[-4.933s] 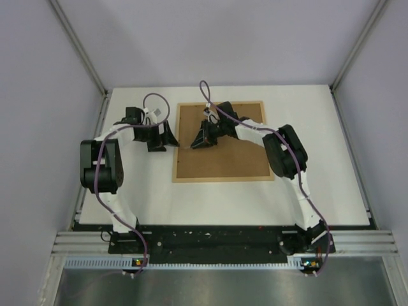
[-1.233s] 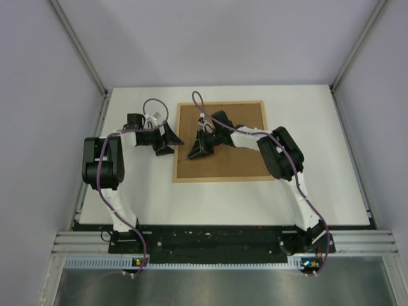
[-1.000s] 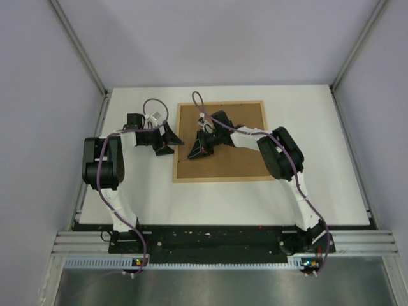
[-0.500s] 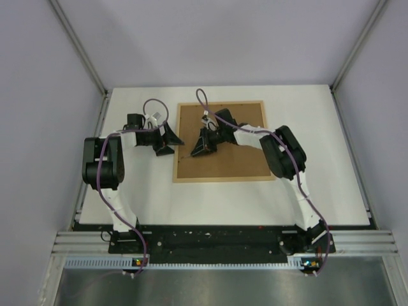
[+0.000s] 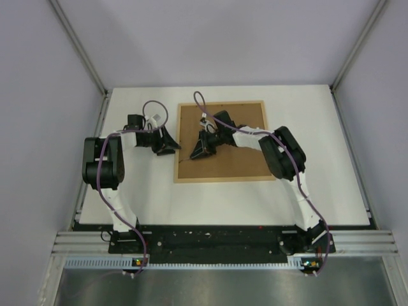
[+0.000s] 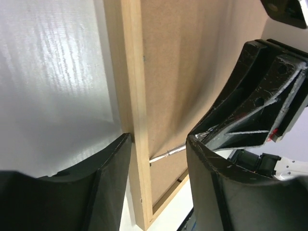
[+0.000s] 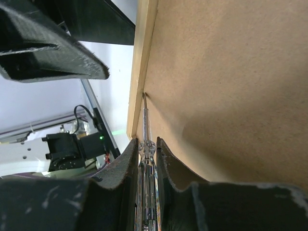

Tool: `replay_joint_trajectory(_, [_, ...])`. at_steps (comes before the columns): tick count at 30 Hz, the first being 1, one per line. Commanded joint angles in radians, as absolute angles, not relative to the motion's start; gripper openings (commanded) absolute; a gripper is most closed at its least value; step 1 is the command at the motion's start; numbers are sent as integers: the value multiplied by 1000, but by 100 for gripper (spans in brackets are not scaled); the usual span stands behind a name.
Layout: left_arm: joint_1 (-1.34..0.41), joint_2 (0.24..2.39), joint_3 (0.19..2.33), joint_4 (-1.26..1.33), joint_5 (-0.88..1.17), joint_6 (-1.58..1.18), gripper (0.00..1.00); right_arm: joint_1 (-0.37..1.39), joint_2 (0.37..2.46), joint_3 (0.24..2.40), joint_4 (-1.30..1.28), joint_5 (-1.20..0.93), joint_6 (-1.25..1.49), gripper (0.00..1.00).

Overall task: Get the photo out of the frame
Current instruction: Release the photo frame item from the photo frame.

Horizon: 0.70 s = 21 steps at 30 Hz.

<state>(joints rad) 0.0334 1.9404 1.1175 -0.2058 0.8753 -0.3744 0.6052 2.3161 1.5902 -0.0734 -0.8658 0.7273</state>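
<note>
Along the left rail of the frame (image 5: 223, 179), which lies face down on the white tabletop (image 5: 319, 159) with its brown backing board (image 5: 236, 162) uppermost, both arms meet. The right pincer (image 7: 146, 149) is clamped on a thin metal tool (image 7: 145, 115), whose tip sits in the seam where board meets rail, pointing leftward across the board. The left pincer (image 6: 158, 144) stands astride that same rail, jaws apart, one finger outside on the tabletop and one over the board. That rail's long axis runs from near to far. The photo cannot be seen; it presumably lies under the board, so the board must come up first. Bare tabletop left of the frame leaves room.
</note>
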Motion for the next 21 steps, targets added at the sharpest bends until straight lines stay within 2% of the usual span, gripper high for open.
replay_joint_trajectory(1, [32,1977,1150,-258,819,-339,49,623,2267,1585,-61,-867,706,0])
replay_joint_trajectory(3, [32,1986,1158,-273,799,-333,44,623,2264,1582,-63,-865,704,0])
replay_joint_trajectory(10, [28,2000,1170,-302,732,-322,37,617,2247,1571,-71,-856,687,0])
replay_joint_trajectory(14, [26,2005,1178,-314,707,-318,27,604,2240,1571,-78,-861,680,0])
replay_joint_trajectory(21, [23,2014,1184,-327,690,-316,18,598,2229,1554,-86,-868,663,0])
